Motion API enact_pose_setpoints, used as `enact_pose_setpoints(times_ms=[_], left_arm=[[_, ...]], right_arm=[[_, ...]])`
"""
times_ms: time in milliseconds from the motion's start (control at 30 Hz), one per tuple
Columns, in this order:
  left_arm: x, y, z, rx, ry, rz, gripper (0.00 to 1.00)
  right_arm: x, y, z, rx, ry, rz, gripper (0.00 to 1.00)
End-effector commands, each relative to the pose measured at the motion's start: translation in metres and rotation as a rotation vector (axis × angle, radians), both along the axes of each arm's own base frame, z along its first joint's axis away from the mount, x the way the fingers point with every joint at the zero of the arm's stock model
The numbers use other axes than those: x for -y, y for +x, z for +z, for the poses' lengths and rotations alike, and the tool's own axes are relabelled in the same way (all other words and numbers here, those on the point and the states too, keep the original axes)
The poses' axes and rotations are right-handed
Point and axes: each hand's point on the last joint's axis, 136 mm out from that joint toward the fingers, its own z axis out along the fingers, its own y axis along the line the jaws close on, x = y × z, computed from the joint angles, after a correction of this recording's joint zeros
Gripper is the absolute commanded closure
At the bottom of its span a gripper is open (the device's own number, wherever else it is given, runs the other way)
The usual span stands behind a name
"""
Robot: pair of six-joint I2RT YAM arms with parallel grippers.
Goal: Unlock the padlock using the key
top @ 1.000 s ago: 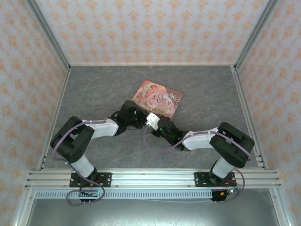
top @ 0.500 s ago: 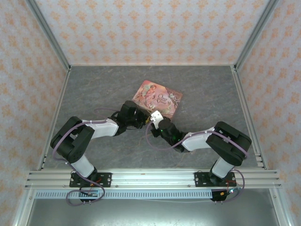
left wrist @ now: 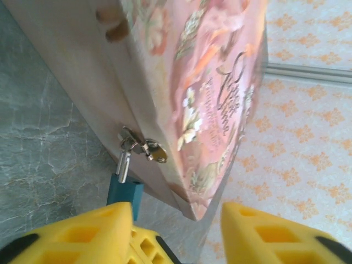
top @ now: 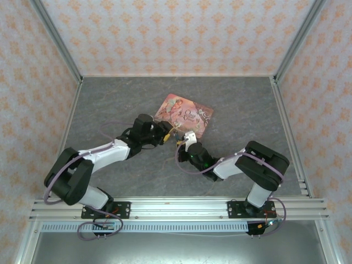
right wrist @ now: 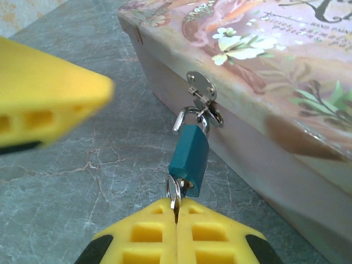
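Padlock (right wrist: 190, 157) hangs from clasp (right wrist: 202, 93) on tin (right wrist: 264, 82), shackle looks sprung. Your right claw (right wrist: 176, 220) pinched together on key (right wrist: 175, 199) at its base. Left claw (left wrist: 176, 231) apart, holding nothing. Tug sideways: key may slip, tin may drag.

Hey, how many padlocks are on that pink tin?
1. The teal padlock hangs from the hasp on the pink tin, on the side wall nearest the arms. The tin's far sides are hidden, so another cannot be ruled out.
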Motion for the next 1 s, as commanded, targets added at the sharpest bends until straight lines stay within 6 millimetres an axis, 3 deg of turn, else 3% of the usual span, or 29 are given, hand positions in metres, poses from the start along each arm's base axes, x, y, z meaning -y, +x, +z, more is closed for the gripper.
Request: enact_pose_setpoints(times_ms=[0,367,633,833,967], left_arm=[[-0.030,-0.008,0.002,0.014,0.122,0.037,0.46],[-0.078,-0.022,0.035,0.126,0.383,0.072,0.32],[-0.091,-0.023,0.029,0.109,0.454,0.089,0.26],[-0.097,-0.011,0.027,0.092,0.482,0.066,0.20],[-0.098,0.008,0.032,0.120,0.505,0.035,0.12]], right_arm=[[-0.005,-0.007,-0.004,-0.081,0.107,0.000,1.00],[0.001,-0.004,-0.002,-0.325,0.489,-0.025,1.00],[0.016,-0.003,-0.010,-0.390,0.604,-0.109,1.00],[0.024,-0.002,-0.013,-0.438,0.658,-0.156,1.00],[0.035,-0.004,-0.015,-0.442,0.649,-0.190,0.78]])
